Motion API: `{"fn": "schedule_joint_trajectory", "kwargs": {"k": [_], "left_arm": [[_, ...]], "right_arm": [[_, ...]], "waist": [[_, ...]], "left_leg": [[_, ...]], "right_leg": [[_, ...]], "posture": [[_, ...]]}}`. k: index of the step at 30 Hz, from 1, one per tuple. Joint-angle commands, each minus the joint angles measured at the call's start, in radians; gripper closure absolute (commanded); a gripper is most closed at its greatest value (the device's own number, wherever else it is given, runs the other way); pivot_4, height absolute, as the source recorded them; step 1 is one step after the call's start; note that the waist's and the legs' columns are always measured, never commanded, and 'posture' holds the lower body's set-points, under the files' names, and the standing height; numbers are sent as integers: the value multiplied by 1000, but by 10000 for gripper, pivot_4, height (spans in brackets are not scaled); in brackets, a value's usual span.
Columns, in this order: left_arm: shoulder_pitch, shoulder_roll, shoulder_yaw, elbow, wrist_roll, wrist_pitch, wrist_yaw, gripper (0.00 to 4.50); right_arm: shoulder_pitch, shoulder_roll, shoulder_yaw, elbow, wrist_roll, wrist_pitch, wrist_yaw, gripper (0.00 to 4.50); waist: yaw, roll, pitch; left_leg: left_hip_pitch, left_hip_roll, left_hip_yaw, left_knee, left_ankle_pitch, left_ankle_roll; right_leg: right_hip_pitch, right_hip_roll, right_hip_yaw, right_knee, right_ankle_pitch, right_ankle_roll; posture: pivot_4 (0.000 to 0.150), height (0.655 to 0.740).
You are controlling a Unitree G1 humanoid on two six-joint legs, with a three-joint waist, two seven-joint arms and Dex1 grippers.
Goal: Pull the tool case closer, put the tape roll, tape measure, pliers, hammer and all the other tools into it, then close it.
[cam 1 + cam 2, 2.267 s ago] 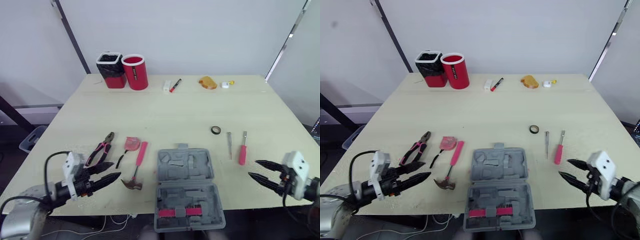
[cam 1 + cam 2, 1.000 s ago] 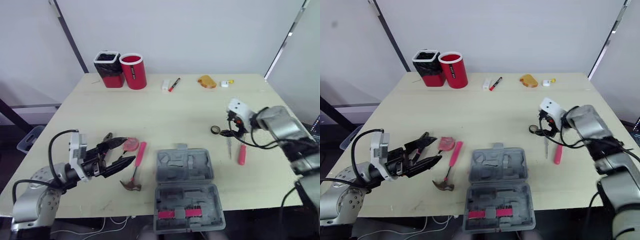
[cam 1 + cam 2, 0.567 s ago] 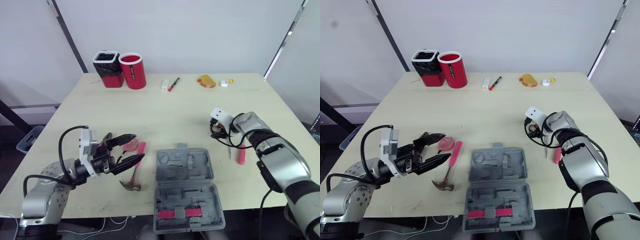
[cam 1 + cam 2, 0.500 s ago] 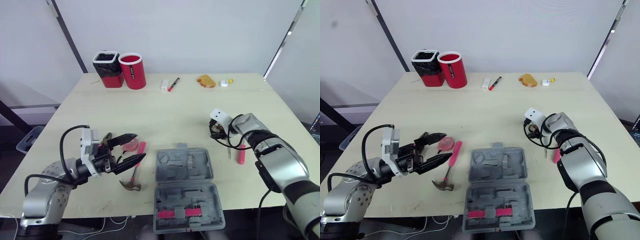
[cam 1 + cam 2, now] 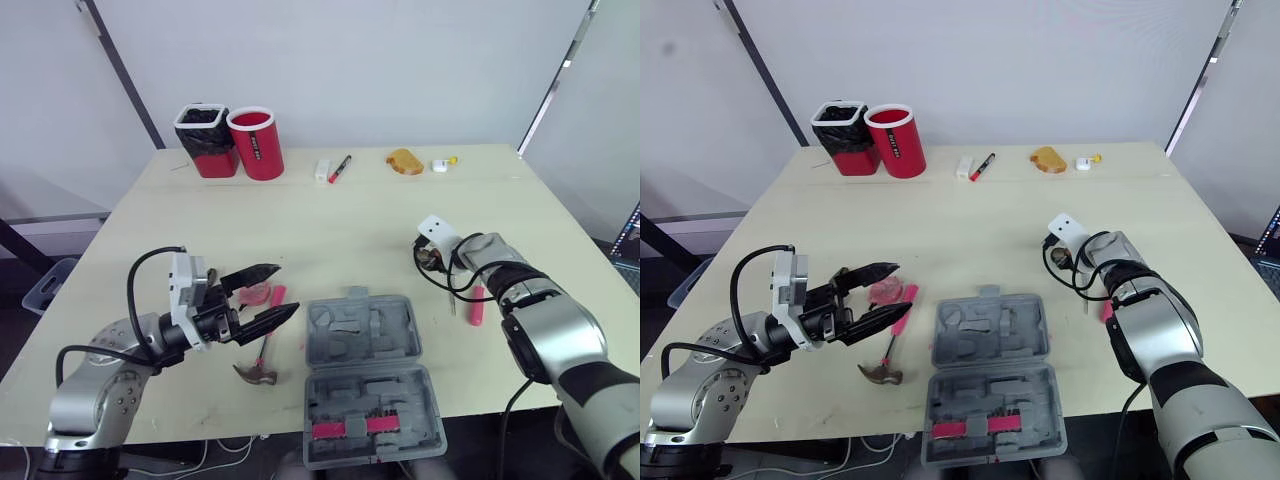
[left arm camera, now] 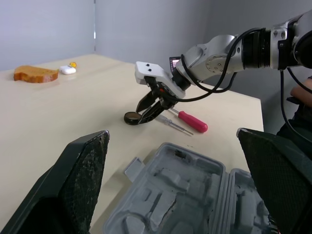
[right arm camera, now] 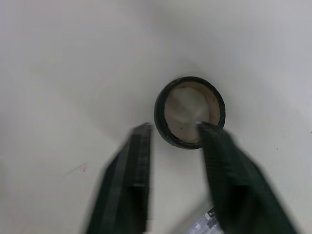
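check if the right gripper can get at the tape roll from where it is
Probably yes. The right gripper is open right at the tape roll, which lies flat on the bare table with nothing else over it. The red screwdriver lies apart, off to one side.

Your left gripper [image 5: 286, 290] is held well up over the table [image 5: 330, 225] with its fingers spread wide, above the pink tape measure [image 5: 254, 293] and the pink handle of the hammer [image 5: 257, 370]. The hammer's head lies toward the near edge. The grey tool case [image 5: 365, 375] lies open just right of the hammer. Your right gripper [image 5: 430, 259] is down at the small dark tape roll [image 5: 423, 265], which it partly covers. A thin screwdriver [image 5: 452, 300] and a pink-handled screwdriver [image 5: 477, 306] lie just beside it. Along the far edge stand a red cup [image 5: 255, 143] and a black-lined bin [image 5: 203, 140], touching.
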Motion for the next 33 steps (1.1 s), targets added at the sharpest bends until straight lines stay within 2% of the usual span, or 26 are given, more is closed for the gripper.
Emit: {"fn": "schedule_joint_trajectory", "kwargs": {"k": [1,16,21,33], "left_arm": [[-4,10,15,-43,-12,2,12,0],[-8,1,-3,-53,-4,8,36,0],[-18,-2,-12,-50,-4,8,38,0],[-10,10,-3,-56,-6,8,42,0]], "right_arm": [[-18,12,-12,-4,-20,-25,4,43711],[2,-7,-25,-7,-61,-34,17,43711],[7,-4,-32,-7,-65,-36,7,29454],[22,16,-44,3,-70,-24,-37,29454]], "waist": [[0,0,0],[1,0,0],[1,0,0],[1,0,0]], "left_leg": [[0,0,0,0,0,0],[0,0,0,0,0,0],[0,0,0,0,0,0],[0,0,0,0,0,0]], "right_leg": [[0,0,0,0,0,0],[0,0,0,0,0,0],[0,0,0,0,0,0],[0,0,0,0,0,0]], "posture": [[1500,7400],[1500,7400],[1500,7400],[1500,7400]]}}
